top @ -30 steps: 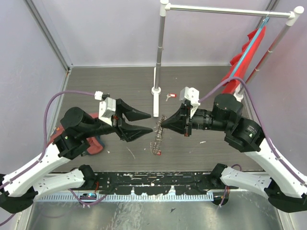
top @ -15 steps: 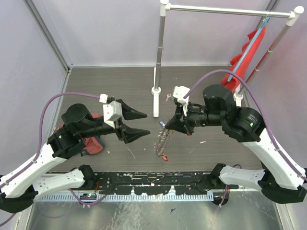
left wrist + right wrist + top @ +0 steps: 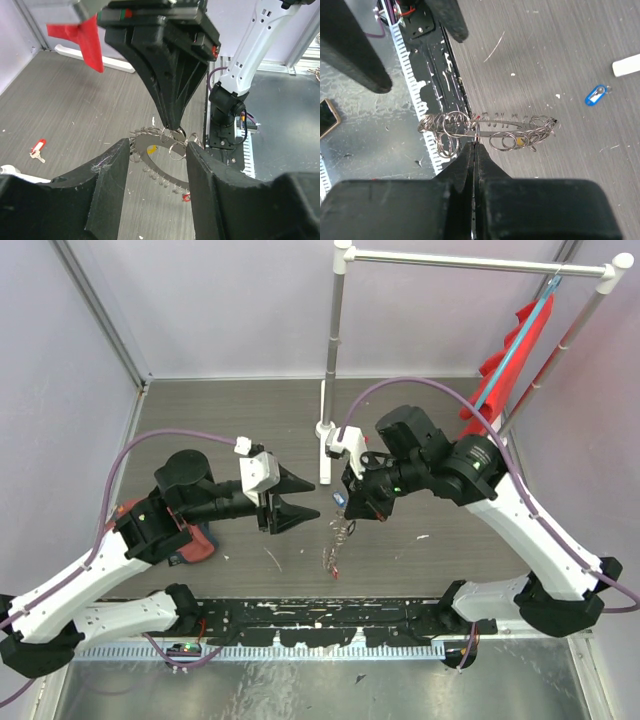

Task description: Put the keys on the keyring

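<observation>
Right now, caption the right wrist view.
Right gripper pinches the keyring; a blue-tagged key lies on the table beyond.

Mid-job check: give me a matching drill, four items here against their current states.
1. keyring
2. red-tagged key
3. left end effector
4. right end effector

a. open, gripping nothing
b. shut on the ring's wire
c. lying loose on the table
d. dangling from a grip

Pairs: 1-d, 2-c, 3-a, 4-b
</observation>
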You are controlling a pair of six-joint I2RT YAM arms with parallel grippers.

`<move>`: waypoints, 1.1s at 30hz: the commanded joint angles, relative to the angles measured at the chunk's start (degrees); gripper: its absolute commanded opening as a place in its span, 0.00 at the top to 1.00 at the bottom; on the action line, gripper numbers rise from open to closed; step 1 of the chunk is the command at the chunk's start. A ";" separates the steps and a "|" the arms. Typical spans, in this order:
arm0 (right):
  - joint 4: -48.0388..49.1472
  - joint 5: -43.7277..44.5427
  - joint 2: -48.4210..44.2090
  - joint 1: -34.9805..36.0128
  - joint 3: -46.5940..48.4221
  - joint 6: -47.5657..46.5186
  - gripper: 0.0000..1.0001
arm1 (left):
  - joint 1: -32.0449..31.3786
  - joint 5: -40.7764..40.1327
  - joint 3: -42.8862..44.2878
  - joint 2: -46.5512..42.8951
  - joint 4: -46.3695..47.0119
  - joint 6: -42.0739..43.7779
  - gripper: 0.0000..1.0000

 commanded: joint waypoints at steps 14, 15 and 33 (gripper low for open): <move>2.96 -9.47 -1.10 0.86 2.68 -0.15 0.99 | 0.00 10.31 1.80 4.47 -1.46 2.80 0.65; 3.16 -9.66 -1.06 0.86 2.55 -0.15 0.99 | 0.02 10.54 1.95 4.61 -1.65 2.98 0.65; 5.33 -10.93 -1.32 0.96 1.55 -0.59 0.99 | -0.21 12.31 4.75 7.65 -5.68 5.83 0.67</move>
